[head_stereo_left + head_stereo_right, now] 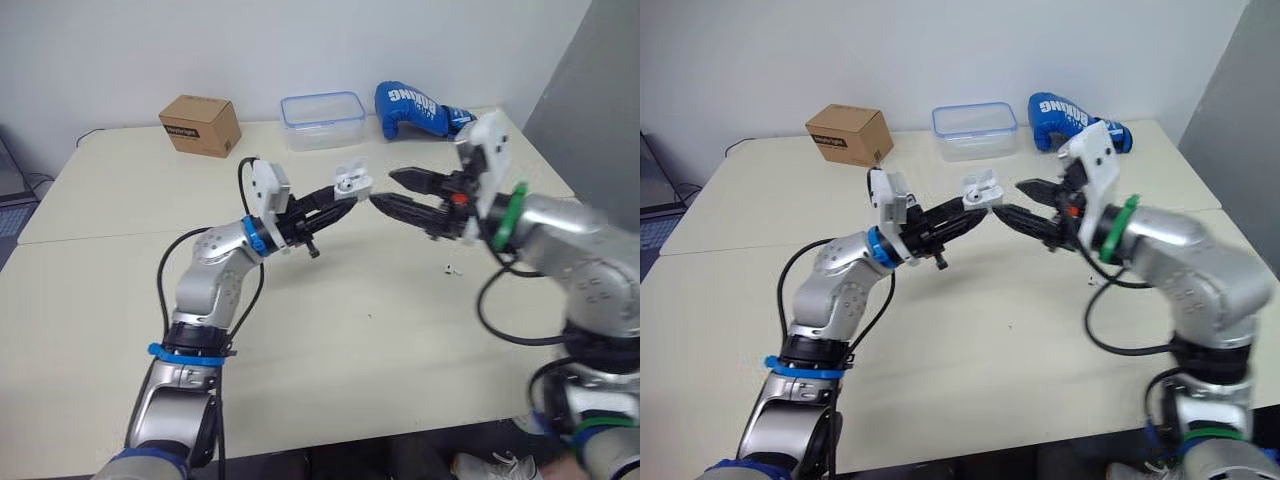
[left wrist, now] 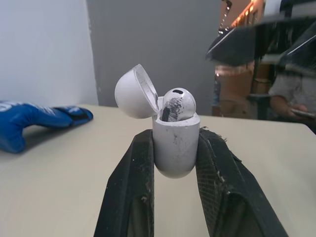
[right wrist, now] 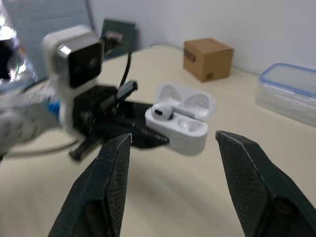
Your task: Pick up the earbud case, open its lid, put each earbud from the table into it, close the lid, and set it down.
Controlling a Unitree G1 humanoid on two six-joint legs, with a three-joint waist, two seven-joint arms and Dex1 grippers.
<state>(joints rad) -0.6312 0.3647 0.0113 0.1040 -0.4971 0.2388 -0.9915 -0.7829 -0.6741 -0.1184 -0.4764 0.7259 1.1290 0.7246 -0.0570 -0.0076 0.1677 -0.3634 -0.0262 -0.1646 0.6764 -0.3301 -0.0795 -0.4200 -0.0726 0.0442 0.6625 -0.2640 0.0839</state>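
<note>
With left gripper, clamps the earbud case by its lower body, fingers tight on both sides, lifted clear of the table. With right gripper, holds nothing: about half open, tips just beside the case on its right, pointing at it, apparently not touching. Counts as done: pickup, lid opening, first earbud. Shows lid flipped back on its hinge and one earbud seated in the case, head showing above the rim. Shows second slot beside it empty in the right wrist view. Leaves the other earbud: likely the small white object lying on the table, right of the case and nearer the robot, well apart from it. Needs, by judgement, a reach down with the free right gripper for that piece, a drop into the empty slot, then lid closing and setting the case down. Puts progress at roughly halfway. Behind the case, on the far side of the table: clear plastic container, cardboard box further left of the case, blue boxing glove further right; none involved.
</note>
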